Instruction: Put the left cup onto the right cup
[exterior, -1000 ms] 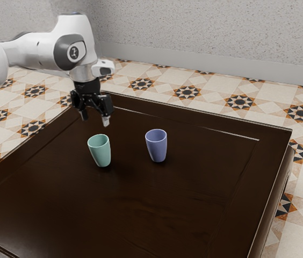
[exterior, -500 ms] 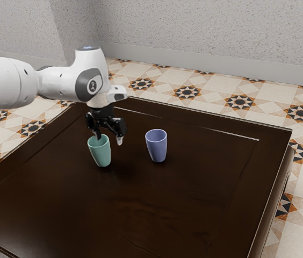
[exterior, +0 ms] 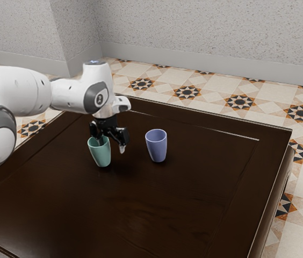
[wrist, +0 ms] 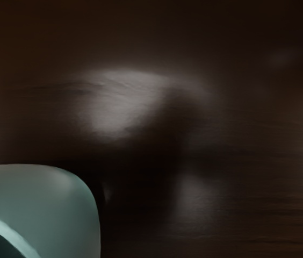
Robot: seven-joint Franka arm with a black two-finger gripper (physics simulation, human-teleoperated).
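Standing upright on the dark wooden table (exterior: 194,204), the green cup (exterior: 100,152) is seen toward the exterior view's left. The lilac cup (exterior: 156,145) is set at about 3 o'clock from it. It is also upright, and the two are well apart with bare tabletop between them.

The gripper (exterior: 111,144) is held at the green cup's rim, at roughly 1 o'clock from the cup's middle, with the white arm (exterior: 44,94) reaching in from 9 o'clock. Its fingers are spread. One light-tipped finger (exterior: 122,149) hangs just outside the cup wall on the lilac cup's side, while the other is seen at the cup's mouth. Whether that finger touches the rim cannot be told. The cup wall is not pinched from both sides.

In the wrist view, the green cup (wrist: 33,209) is shown just under the hand as a blurred curved rim, with the table (wrist: 221,107) beyond it carrying a pale patch of reflected light.

A small round mark is carried on the arm's grey joint cap (exterior: 99,97), but it cannot be read.
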